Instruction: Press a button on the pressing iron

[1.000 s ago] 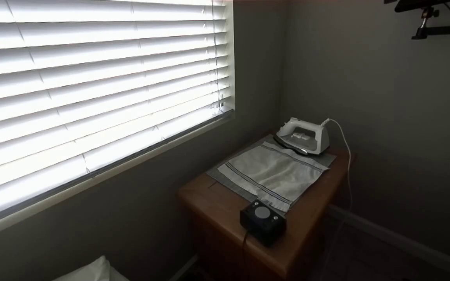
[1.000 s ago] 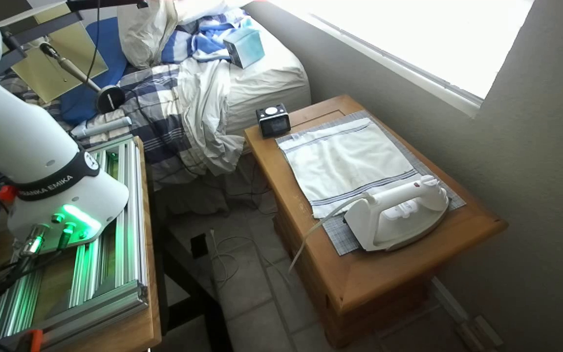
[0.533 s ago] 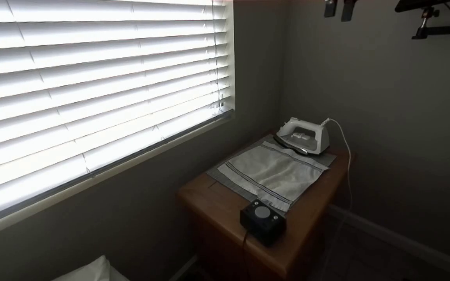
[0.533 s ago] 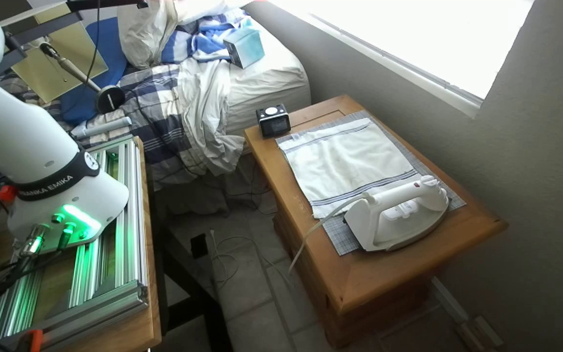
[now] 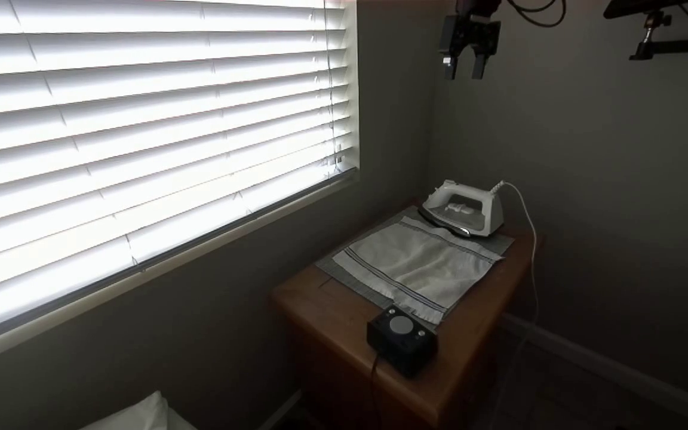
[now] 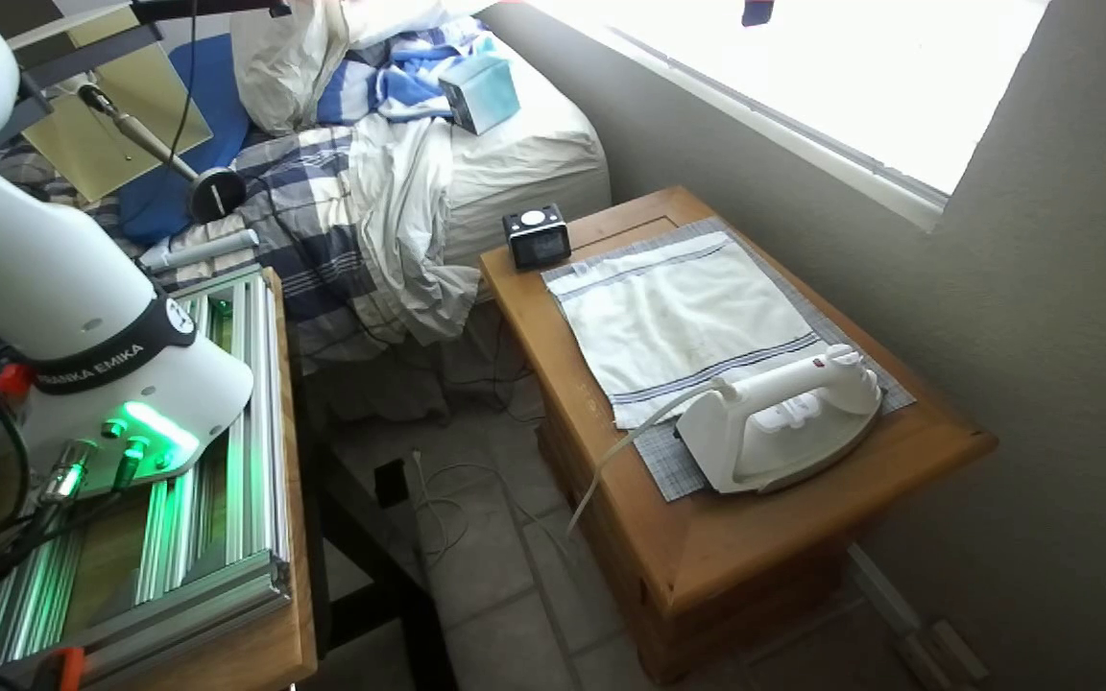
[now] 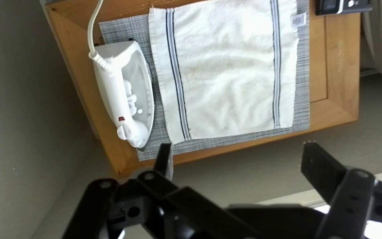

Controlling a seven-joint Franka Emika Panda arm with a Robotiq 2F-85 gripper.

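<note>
The white pressing iron (image 5: 493,215) lies flat on its soleplate at one end of the wooden nightstand, on a grey mat. It also shows in an exterior view (image 6: 709,437) and in the wrist view (image 7: 115,91). In the wrist view a small red window (image 7: 121,118) and a round white dial (image 7: 123,131) sit at the front of its handle. White controls (image 7: 130,99) show beside the handle opening. My gripper (image 5: 464,76) hangs in the air well above the iron, fingers pointing down. In the wrist view the gripper (image 7: 238,145) is open wide, with nothing between its fingers.
A white striped towel (image 6: 687,307) lies on the mat beside the iron. A black gadget (image 6: 540,248) stands at the opposite end of the nightstand (image 6: 735,547). The iron's cord (image 5: 532,251) hangs over the edge. A wall and the window blinds (image 5: 200,149) are close by.
My gripper has come into an exterior view from the top, moving down and to the left. Its tip now also shows at the top edge in an exterior view. The iron has not moved.
</note>
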